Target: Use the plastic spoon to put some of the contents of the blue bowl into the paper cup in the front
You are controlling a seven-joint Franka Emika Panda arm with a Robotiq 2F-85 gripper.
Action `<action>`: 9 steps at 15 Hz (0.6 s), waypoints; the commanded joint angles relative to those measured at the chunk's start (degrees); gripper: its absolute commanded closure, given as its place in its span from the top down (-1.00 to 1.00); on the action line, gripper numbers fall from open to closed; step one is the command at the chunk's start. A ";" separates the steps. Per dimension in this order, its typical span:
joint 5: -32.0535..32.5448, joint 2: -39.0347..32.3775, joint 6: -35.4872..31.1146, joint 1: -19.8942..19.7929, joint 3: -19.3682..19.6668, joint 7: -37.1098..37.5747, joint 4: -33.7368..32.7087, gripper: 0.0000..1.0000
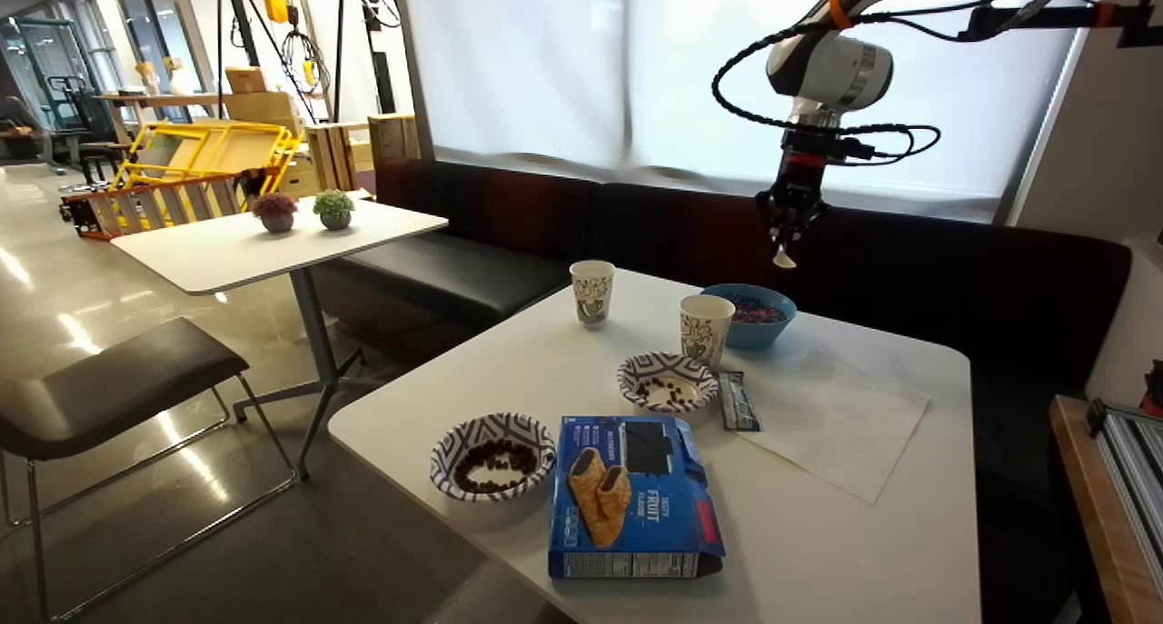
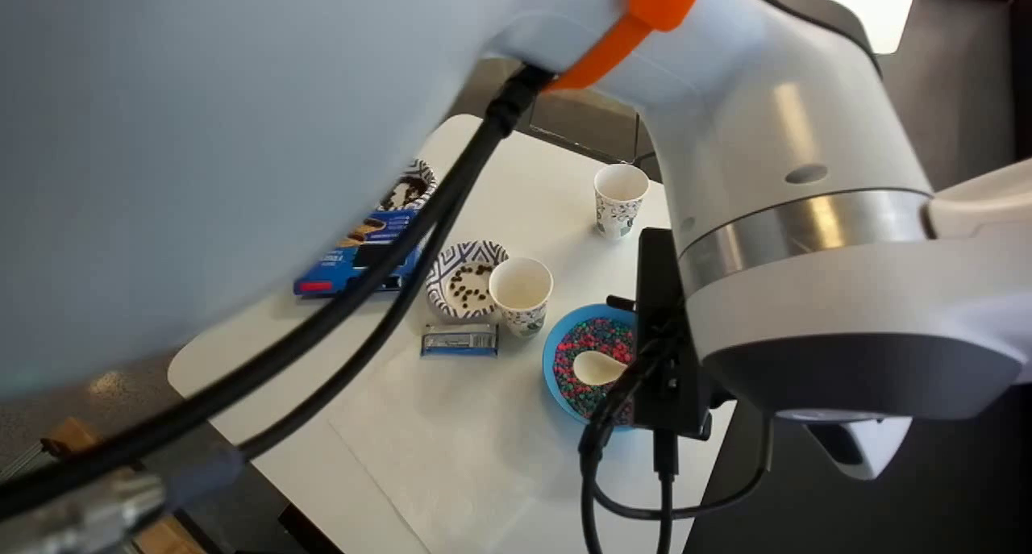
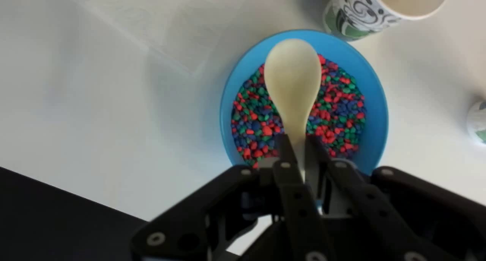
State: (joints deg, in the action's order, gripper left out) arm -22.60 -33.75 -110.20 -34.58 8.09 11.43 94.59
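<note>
My gripper [image 1: 783, 233] is shut on the handle of the whitish plastic spoon [image 3: 292, 75]. It holds the spoon above the blue bowl [image 1: 759, 335], apart from it. The spoon's bowl looks empty in the wrist view. The spoon also shows in an exterior view [image 2: 597, 368], where the arm hides the gripper's fingers. Small red, green and blue pebbles [image 3: 334, 113] fill the lower part of the bowl. A patterned paper cup [image 1: 705, 329] stands upright close beside the bowl. Another paper cup [image 1: 592, 292] stands farther off. I cannot tell which is the front one.
A patterned dish [image 1: 668, 381] with dark bits stands near the close cup. A wrapped bar [image 1: 739, 401] lies beside it. A blue box [image 1: 627, 497] and another patterned dish [image 1: 493, 458] are at the table's edge. A thin white sheet [image 1: 836, 429] lies on the table.
</note>
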 commanded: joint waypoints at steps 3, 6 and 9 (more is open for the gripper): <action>0.89 10.39 -7.22 5.89 3.96 -6.41 18.39 -0.93; 1.44 15.01 -11.59 8.88 5.47 -7.87 26.34 -0.93; 3.69 18.52 -14.00 11.74 7.46 -4.04 32.17 -0.93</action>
State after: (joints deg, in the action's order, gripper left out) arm -21.53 -20.99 -120.67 -26.13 13.13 4.83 118.53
